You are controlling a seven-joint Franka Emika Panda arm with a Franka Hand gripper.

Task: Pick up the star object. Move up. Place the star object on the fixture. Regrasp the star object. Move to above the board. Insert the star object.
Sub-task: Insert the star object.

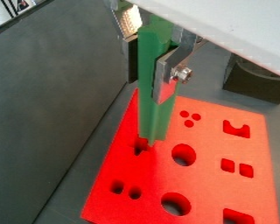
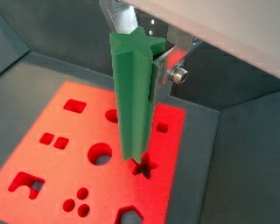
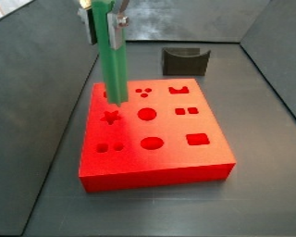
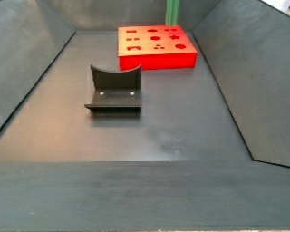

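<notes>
While the pincer (image 2: 154,61) pinches the top of the green star object (image 2: 133,101), the peg hangs straight up above the red board (image 3: 176,157), its tip over the star hole (image 2: 142,167). Well apart sits the dark fixture (image 4: 113,89).

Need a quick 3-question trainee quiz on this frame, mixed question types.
1. True or false: the star object lies flat on the board.
2. Multiple choice: the gripper is (a) open beside the fixture, (b) shut on the star object above the board, (c) resting on the floor.
3. Short answer: in a wrist view, which cut-out sits just under the peg's lower end?

Key
1. False: it hangs upright in the gripper.
2. b; the fixture stands apart from the board, with nothing on it.
3. The star-shaped cut-out; whether the tip has entered it cannot be told.
</notes>
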